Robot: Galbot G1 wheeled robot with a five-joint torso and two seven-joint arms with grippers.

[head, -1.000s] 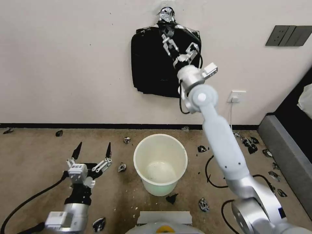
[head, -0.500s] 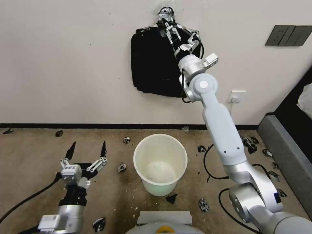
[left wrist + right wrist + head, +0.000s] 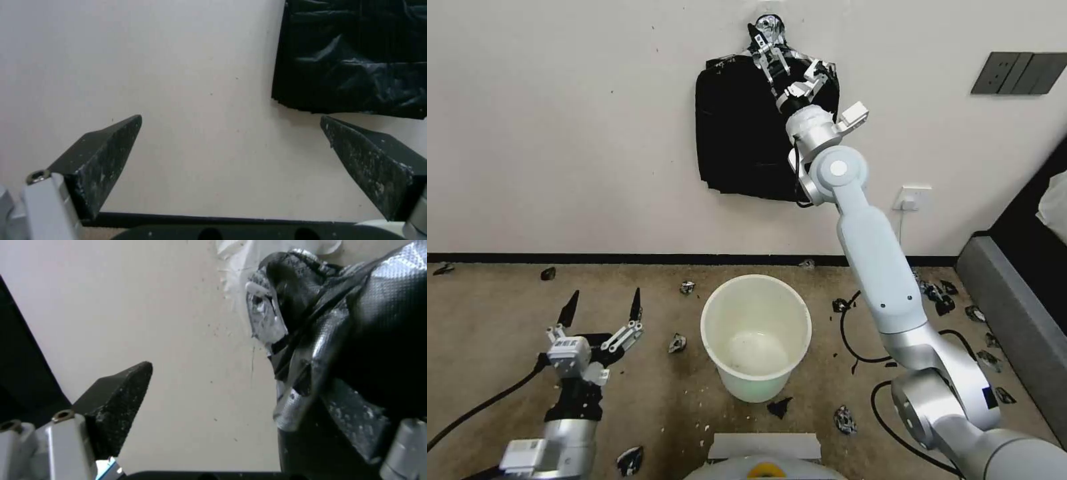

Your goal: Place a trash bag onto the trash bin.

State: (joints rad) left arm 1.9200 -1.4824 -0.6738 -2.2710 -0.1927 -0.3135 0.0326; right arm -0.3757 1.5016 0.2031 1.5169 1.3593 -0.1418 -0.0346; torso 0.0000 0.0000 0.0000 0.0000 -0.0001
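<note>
Right gripper [image 3: 787, 63]: raised to the wall, jaws spread, at the top of the hanging bag bundle [image 3: 740, 133].
Bundle from the gripper: its silvery bunched top [image 3: 271, 323] lay just beside one finger; the flat black body hung downward along the wall.
Left gripper [image 3: 602, 308]: well above the floor, jaws wide apart, empty.
Trash bin [image 3: 756, 337]: upright on the floor, unlined, well below the bundle.
Nearer arm: the right, by my judgement.

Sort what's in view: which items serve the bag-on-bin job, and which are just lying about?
Job items:
round white plastic bin
black bag bundle hanging on the wall
right gripper, open at the bundle's top
left gripper, open, raised, left of the bin

Lying about:
torn black plastic scraps
grey wall switches
</note>
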